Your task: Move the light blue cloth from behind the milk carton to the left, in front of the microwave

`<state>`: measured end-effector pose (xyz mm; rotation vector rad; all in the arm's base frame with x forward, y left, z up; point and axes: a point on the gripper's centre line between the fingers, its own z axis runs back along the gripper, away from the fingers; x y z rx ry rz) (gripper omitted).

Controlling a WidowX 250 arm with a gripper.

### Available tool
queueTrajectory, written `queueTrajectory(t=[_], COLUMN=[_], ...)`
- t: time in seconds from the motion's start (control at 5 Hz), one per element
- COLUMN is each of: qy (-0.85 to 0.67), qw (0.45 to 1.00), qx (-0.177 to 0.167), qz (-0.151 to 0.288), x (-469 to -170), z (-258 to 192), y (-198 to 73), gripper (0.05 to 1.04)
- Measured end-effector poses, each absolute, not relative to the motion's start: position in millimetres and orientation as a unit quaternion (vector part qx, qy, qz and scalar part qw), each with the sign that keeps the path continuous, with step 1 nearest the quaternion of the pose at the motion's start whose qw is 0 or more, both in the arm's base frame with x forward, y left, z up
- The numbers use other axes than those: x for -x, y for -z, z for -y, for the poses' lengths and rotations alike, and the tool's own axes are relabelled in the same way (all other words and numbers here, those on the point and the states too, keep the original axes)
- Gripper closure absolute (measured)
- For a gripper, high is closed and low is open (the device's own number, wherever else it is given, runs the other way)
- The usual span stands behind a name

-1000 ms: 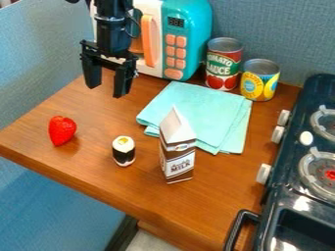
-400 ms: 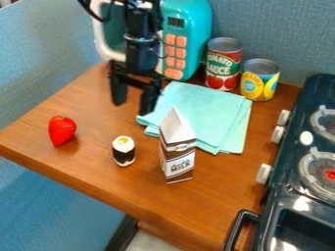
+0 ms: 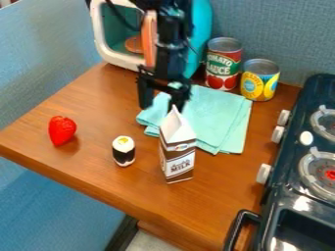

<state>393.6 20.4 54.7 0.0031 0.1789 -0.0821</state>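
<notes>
Currently hanging with black gripper (image 3: 161,104) spread and empty near the peaked top of the milk carton (image 3: 177,154), upright on the wooden table (image 3: 95,117) by the folded cloth (image 3: 216,115), and ideally keeping fingertips clear of that peak to avoid tipping it

The robot arm (image 3: 171,51) is black throughout, built of narrow, blocky segments with a squarish joint and faint pale glints along its edges. A dark, slender cable (image 3: 120,17) loops out in a loose curve beside its upper part. Its gripper (image 3: 161,104) is equally black, with a broad crosspiece bearing two straight, flat-sided fingers (image 3: 145,93), plain and without visible markings.
</notes>
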Motion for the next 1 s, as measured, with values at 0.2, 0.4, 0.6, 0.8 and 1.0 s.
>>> queueTrajectory(t=[0.2, 0.4, 0.6, 0.8, 1.0], qy=[0.024, 0.019, 0.014, 0.0, -0.024], qw=[0.998, 0.998, 0.999, 1.0, 0.998], qx=[-0.011, -0.006, -0.012, -0.002, 0.035], qz=[-0.056, -0.052, -0.041, -0.015, 0.05], x=[-412.5, -419.8, -420.3, -413.4, -409.5], z=[-9.1, -0.2, 7.4, 7.8, -3.7], y=[-58.1, -50.1, -39.2, -21.8, -22.7], gripper=[0.085, 0.085, 0.085, 0.084, 0.084])
